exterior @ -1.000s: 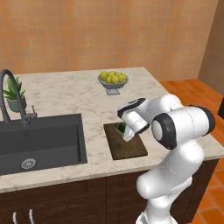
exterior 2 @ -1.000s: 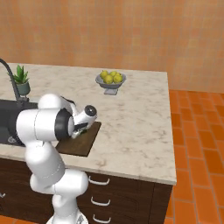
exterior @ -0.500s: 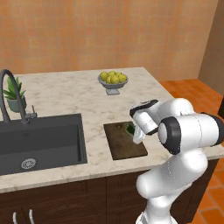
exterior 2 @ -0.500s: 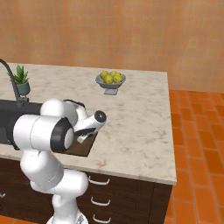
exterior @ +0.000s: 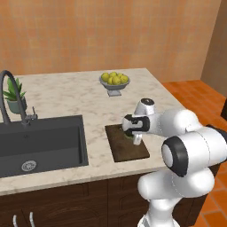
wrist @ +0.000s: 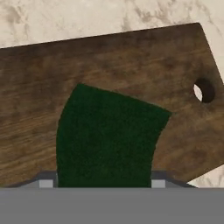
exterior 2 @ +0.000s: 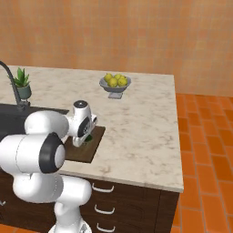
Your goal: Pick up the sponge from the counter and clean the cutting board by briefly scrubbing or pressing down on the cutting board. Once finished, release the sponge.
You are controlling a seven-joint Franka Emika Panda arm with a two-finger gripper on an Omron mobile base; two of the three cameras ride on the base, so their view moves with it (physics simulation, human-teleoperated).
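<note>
The dark brown cutting board [exterior: 130,151] lies on the beige counter [exterior: 80,97], just right of the sink. My gripper [exterior: 135,139] points down over the board's far half and is shut on the green sponge [exterior: 129,135]. In the hand view the sponge [wrist: 107,135] has a dark green face that spans the gap between both fingertips [wrist: 47,180] and sits against the board [wrist: 131,57], near the board's small hole [wrist: 204,90]. The right base view shows the gripper [exterior 2: 83,138] with a sliver of sponge [exterior 2: 89,138] over the board [exterior 2: 85,153].
A grey bowl of lemons [exterior: 114,81] stands on the counter behind the board. The dark sink basin [exterior: 40,142] with its curved tap [exterior: 8,95] and a small potted plant [exterior: 16,95] lies to the left. The counter's front edge runs close to the board.
The hand with the sponge swung to the right across the board, then came back a little and lower. The arm's elbow has shifted nearer the cameras.
</note>
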